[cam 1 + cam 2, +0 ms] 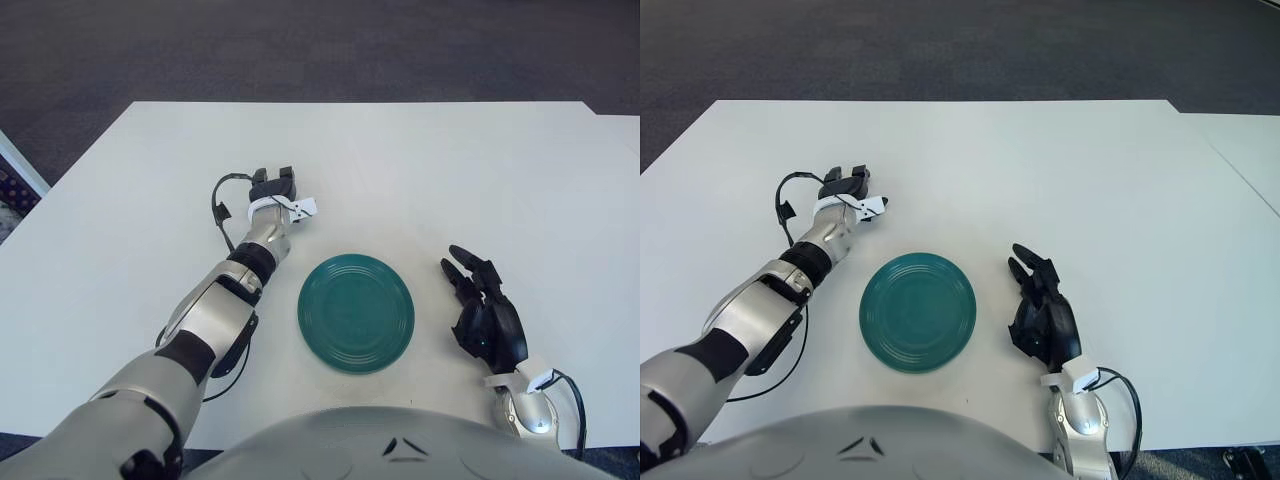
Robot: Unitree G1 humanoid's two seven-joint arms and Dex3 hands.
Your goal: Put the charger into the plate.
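Plate (356, 312), dark green and ribbed, lies bare on the white table (480, 180) between the two arms. Left hand (272, 187) is stretched out beyond the plate's upper left edge, dark fingers (285, 176) pointing away from the robot. Whether they are clenched, released or grasping cannot be told in either eye view. Charger is not distinguishable; a small white piece (304, 207) shows just right of the fingers, at the wrist band, identity unclear. The right eye view (872, 205) shows that piece jutting clear of the wrist; the left eye view shows it tighter against it. Right hand (486, 312) shows beside the plate's right edge, apart from it, fingers (465, 268) spread and holding nothing.
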